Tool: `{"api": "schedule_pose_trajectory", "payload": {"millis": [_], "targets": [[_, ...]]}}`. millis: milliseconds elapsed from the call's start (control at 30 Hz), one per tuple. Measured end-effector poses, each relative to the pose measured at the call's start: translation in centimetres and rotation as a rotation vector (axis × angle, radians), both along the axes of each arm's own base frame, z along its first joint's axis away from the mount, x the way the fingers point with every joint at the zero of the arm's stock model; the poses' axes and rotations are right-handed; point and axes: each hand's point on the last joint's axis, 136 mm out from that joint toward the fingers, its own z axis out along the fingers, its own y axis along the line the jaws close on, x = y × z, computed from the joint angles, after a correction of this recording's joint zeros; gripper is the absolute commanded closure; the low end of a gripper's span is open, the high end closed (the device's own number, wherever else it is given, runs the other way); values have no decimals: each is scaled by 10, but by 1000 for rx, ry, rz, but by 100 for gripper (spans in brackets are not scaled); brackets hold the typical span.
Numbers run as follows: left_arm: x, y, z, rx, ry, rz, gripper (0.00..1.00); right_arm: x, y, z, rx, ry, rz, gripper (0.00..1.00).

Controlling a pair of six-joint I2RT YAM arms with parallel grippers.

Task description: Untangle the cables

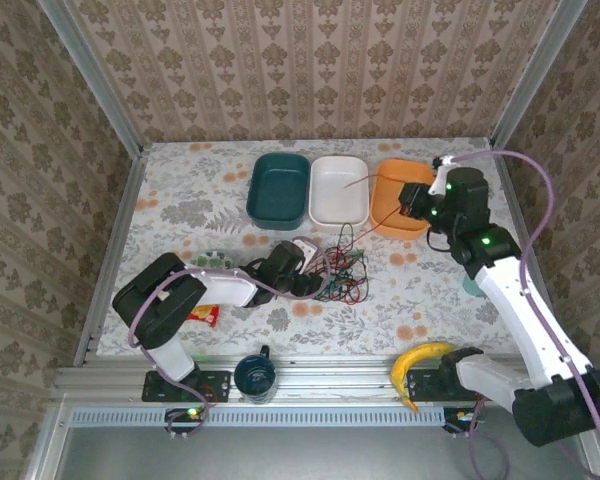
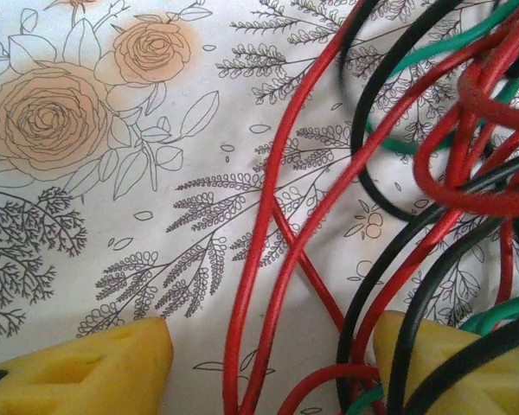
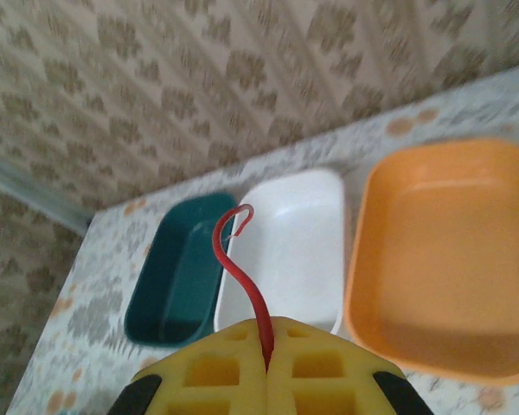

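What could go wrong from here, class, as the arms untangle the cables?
The right pincer pinches the red cable near its end; it could slip out. It seems to run into the tangle, so pulling may tighten loops. Cables drape one finger of the left pincer and might snag.

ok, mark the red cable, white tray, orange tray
red cable [image 3: 256,307], right wrist view, mid-span below curled tip
white tray [image 3: 298,233], right wrist view, bare floor
orange tray [image 3: 450,242], right wrist view, bare floor
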Motion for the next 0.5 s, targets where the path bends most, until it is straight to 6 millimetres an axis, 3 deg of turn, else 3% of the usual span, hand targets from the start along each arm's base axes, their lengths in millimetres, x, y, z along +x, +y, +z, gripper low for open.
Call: {"api": "schedule_pose_trajectory", "payload": {"millis": [167, 500], "targets": [[2, 0, -1, -1, -5, 13, 34, -5, -30, 30, -5, -109, -106, 100], [2, 0, -1, -9, -11, 20, 32, -3, -65, 64, -3, -210, -212, 100]]}}
